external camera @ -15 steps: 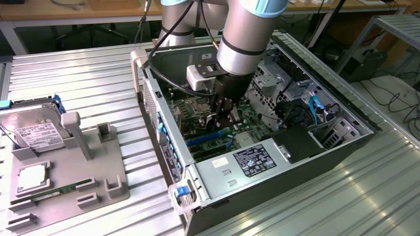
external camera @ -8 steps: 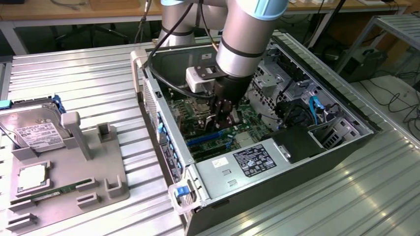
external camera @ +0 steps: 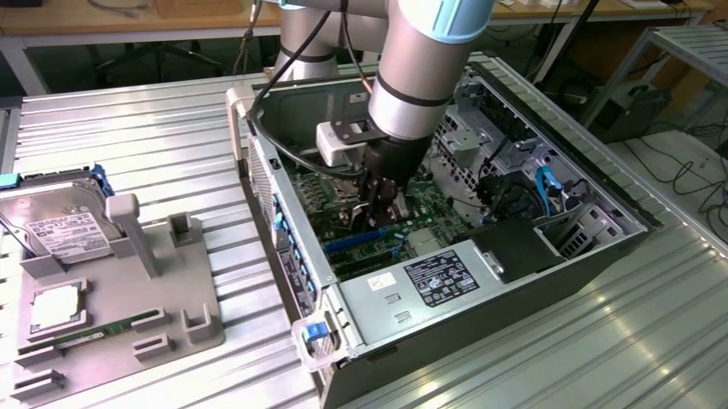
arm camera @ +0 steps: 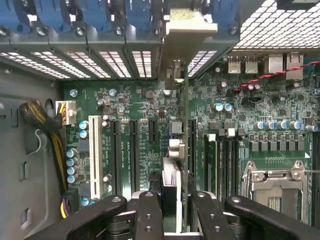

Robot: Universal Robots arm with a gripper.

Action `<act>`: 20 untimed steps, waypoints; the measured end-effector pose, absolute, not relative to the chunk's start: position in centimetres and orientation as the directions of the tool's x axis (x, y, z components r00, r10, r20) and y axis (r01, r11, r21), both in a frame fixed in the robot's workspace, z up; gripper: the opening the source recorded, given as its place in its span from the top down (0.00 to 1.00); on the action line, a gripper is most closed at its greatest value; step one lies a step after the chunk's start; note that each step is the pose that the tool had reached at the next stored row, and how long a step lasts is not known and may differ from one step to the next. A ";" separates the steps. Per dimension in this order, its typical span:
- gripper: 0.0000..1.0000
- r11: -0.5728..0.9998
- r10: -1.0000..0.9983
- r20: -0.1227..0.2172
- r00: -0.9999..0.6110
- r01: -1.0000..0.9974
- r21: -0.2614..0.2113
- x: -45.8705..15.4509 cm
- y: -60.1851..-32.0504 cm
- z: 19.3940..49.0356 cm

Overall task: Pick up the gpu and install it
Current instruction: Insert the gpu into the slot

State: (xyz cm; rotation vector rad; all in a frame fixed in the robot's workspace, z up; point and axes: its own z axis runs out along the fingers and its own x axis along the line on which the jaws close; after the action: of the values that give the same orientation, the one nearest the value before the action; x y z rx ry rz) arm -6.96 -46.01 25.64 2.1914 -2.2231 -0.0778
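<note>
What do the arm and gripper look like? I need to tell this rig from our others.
The arm is a silver-grey tube with light-blue joint caps and a black band. A white block sits at the wrist, with black cables alongside. The gripper is black; its fingers have small holes.

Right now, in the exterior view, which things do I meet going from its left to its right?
Silver hard drive with white label → grey plastic parts holder → black gripper inside the open computer case → grey metal rack.

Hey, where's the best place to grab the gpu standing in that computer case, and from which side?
Probably the gpu's free top edge, from straight above through the computer case's open side. The card stands on edge over the motherboard, its silver bracket against the rear slots. The end effector pinches its broad faces there.
</note>
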 end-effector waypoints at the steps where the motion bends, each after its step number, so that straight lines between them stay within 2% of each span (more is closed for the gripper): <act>1: 0.73 0.014 -1.000 -0.022 -0.015 -0.999 0.049 -7.0 -46.0 25.6; 20: 0.73 0.014 -1.000 -0.023 -0.015 -0.999 0.050 -7.5 -46.0 23.8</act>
State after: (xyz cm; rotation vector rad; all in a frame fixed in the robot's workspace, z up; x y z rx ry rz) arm -7.50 -46.02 23.81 2.1917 -2.2233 -0.0805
